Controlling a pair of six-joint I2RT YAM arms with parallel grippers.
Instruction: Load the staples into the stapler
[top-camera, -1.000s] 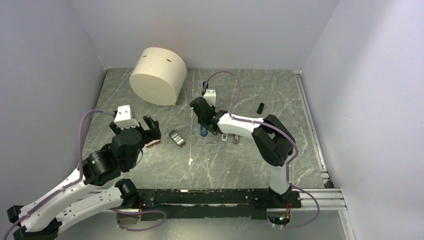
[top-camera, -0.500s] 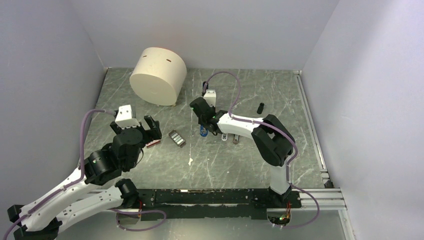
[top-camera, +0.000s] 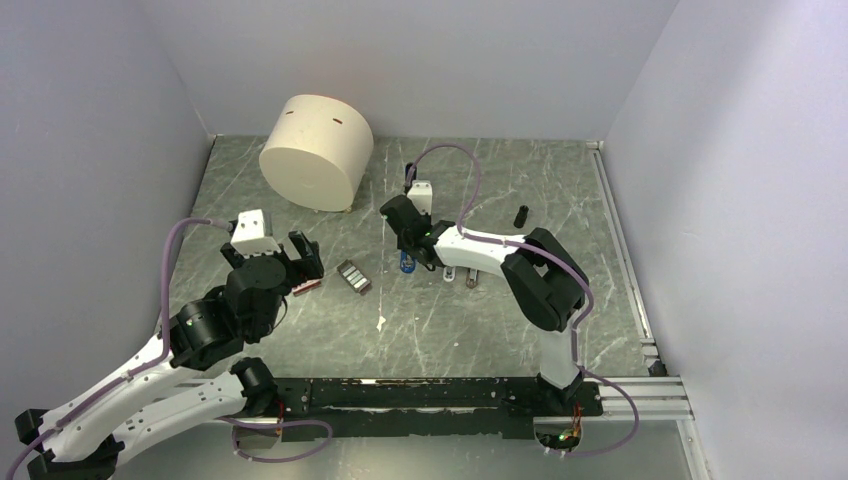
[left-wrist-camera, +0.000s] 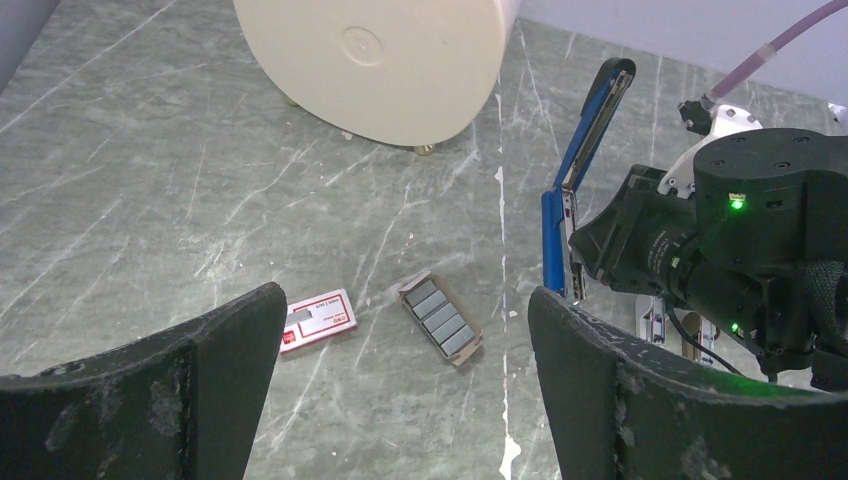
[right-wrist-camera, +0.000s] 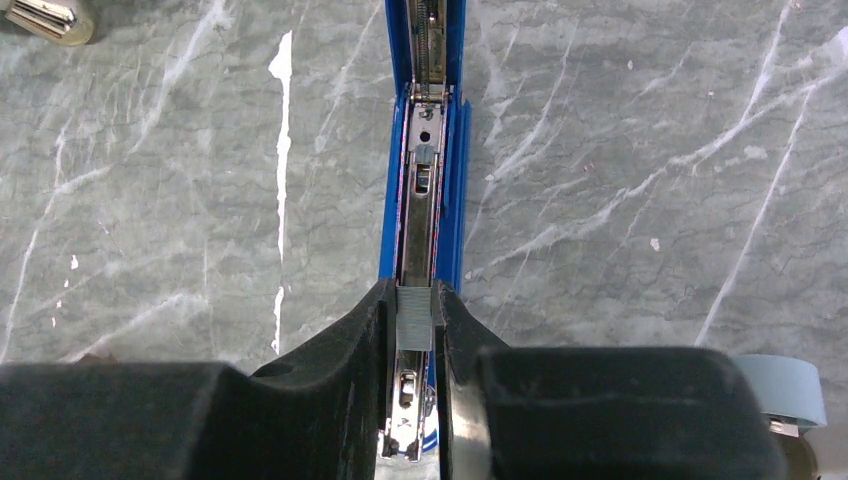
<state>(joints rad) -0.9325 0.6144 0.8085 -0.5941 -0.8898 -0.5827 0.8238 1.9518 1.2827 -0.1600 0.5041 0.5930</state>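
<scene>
The blue stapler (right-wrist-camera: 452, 180) lies hinged open on the marble table, its metal channel facing up and its lid raised (left-wrist-camera: 592, 115). My right gripper (right-wrist-camera: 414, 296) is shut on a small grey ribbed block of staples (right-wrist-camera: 414, 320), held directly over the near end of that channel; from above, the gripper (top-camera: 407, 250) covers most of the stapler. More staples lie in an open cardboard tray (left-wrist-camera: 441, 320), with the red-and-white box sleeve (left-wrist-camera: 318, 320) to its left. My left gripper (left-wrist-camera: 404, 305) hangs open above the tray and sleeve, holding nothing.
A large cream cylinder (top-camera: 317, 150) stands at the back left. A small black cylinder (top-camera: 521, 215) is at the right rear. Two more staplers, one whitish and one brownish, lie just right of the blue stapler.
</scene>
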